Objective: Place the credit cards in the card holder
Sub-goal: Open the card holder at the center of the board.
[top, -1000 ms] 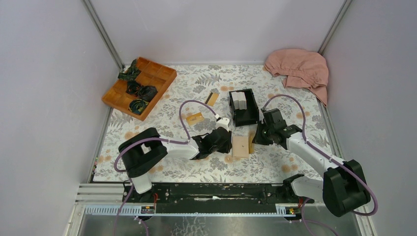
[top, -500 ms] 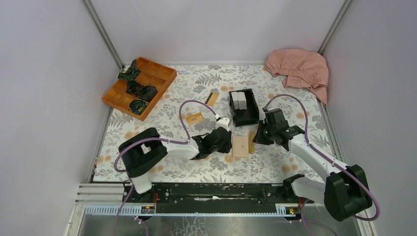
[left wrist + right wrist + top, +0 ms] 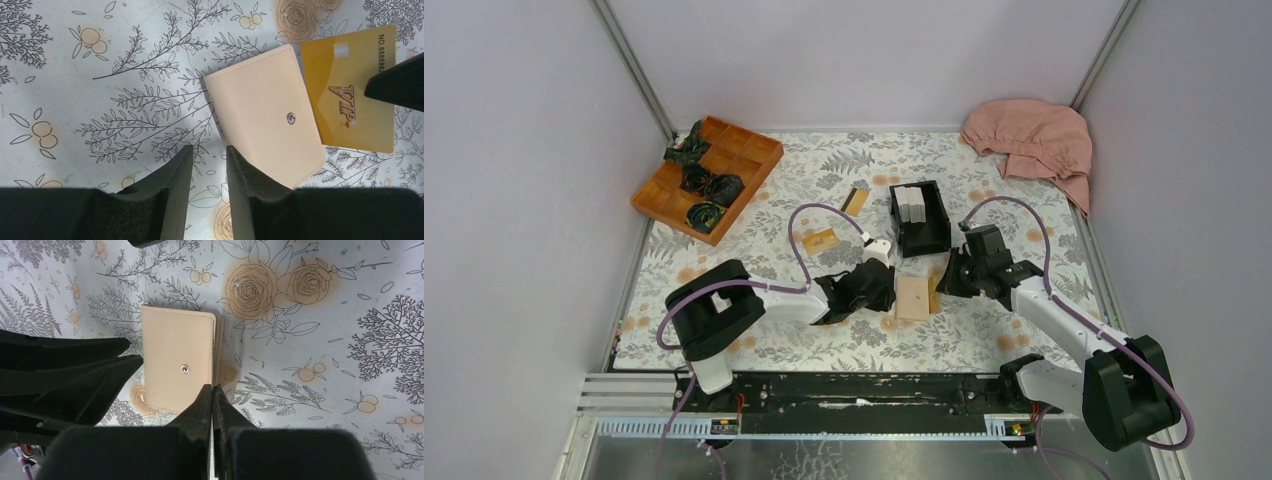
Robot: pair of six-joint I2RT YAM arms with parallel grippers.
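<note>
1 credit card (image 3: 345, 95) sits just beside the closed card holder (image 3: 265, 110).

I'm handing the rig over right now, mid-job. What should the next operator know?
Left gripper: open, empty, beside the wallet.
Right gripper: shut, apparently pinching the VIP card at the wallet's other edge.
Wallet: lying closed, no card seen in it.
Spare cards: one and a black-banded one lie loose farther back.
Done: nothing inserted yet.
Left: open the wallet, slot in all three cards.
</note>
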